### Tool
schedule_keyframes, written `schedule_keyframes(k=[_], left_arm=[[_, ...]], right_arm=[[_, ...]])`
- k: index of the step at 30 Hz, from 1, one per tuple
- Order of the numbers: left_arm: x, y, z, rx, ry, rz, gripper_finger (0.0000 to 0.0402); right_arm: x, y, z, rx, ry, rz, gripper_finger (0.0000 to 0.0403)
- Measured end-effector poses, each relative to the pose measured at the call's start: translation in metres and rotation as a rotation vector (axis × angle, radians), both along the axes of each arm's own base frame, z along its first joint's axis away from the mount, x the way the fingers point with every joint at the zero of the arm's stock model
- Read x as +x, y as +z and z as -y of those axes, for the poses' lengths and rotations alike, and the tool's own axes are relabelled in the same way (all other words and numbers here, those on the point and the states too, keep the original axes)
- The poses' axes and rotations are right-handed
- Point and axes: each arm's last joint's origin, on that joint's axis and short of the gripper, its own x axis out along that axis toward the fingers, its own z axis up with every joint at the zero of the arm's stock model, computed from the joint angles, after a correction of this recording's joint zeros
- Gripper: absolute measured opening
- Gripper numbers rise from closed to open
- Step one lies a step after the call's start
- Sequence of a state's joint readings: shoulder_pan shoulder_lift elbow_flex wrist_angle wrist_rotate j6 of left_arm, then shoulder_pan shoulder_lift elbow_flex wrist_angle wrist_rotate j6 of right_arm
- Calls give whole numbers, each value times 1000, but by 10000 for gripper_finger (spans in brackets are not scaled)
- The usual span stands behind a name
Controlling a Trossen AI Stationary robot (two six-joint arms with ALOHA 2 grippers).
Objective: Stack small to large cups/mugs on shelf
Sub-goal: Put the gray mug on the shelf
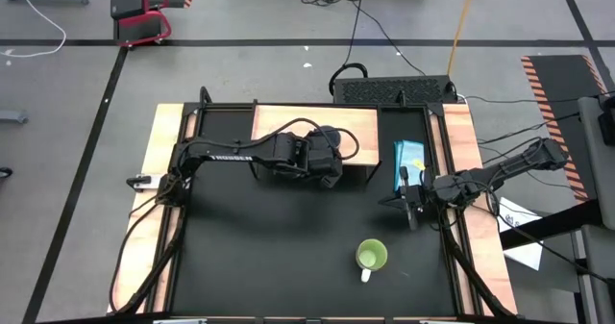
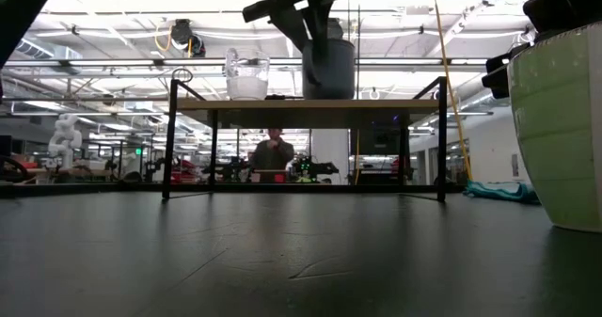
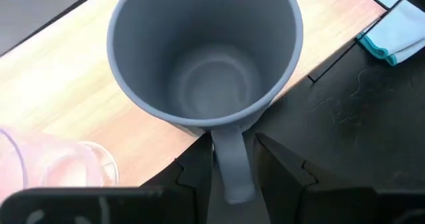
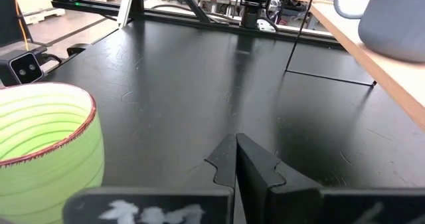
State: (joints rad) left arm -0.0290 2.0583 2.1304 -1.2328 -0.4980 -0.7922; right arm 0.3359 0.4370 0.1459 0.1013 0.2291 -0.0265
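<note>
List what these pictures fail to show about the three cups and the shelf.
- High view: the left arm covers the grey-blue mug and glass cup on the shelf.
- Low view: the lime-green mug is cut off by the right edge.
- Left wrist view: the left gripper flanks the mug handle; contact unclear.

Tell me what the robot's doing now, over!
Left gripper straddles grey-blue mug's handle on the shelf, beside glass cup. Right gripper shut, waiting. Green mug on the table, path clear.
</note>
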Motion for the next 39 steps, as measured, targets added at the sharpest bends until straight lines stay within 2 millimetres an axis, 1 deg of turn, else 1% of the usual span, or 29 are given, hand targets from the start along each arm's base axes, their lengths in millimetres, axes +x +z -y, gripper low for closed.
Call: schedule_keyframes(k=[8,13,29,39], left_arm=[[0,0,-13,6,21,-2,113],[0,0,-18,5,33,-3,113],[-7,-2,-16,43,96,-53,113],[-7,-1,-11,62,88,-47,113]], right_arm=[[0,0,0,0,0,-1,0],[0,-1,0,-2,0,-6,0],[0,-1,0,-4,0,-7,0],[0,-1,0,-3,0,-7,0]])
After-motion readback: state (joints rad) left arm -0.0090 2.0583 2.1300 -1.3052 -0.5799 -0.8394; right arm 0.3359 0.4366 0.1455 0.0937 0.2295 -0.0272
